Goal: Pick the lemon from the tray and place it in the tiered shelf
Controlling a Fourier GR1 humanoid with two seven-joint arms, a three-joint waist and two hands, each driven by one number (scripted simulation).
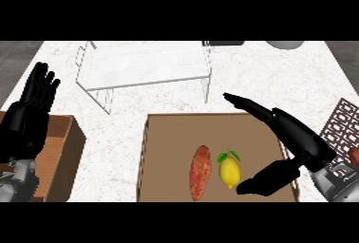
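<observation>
A yellow lemon (230, 172) with a green leaf lies on the brown tray (168, 137), just right of an orange sweet potato (201, 172). My right hand (291, 137) hovers over the tray's right side, fingers straight and pointing up-left, thumb (266, 179) reaching down beside the lemon's right end. The hand is open and holds nothing. The white tiered shelf (144, 66) stands at the back of the counter, beyond the tray. My left hand (32, 111) rests open at the left edge, fingers up.
A wooden box (60, 156) sits at the left under my left hand. A brown latticed object (344, 126) lies at the right edge. A grey round item (284, 44) shows at the back right. White marble counter surrounds the tray.
</observation>
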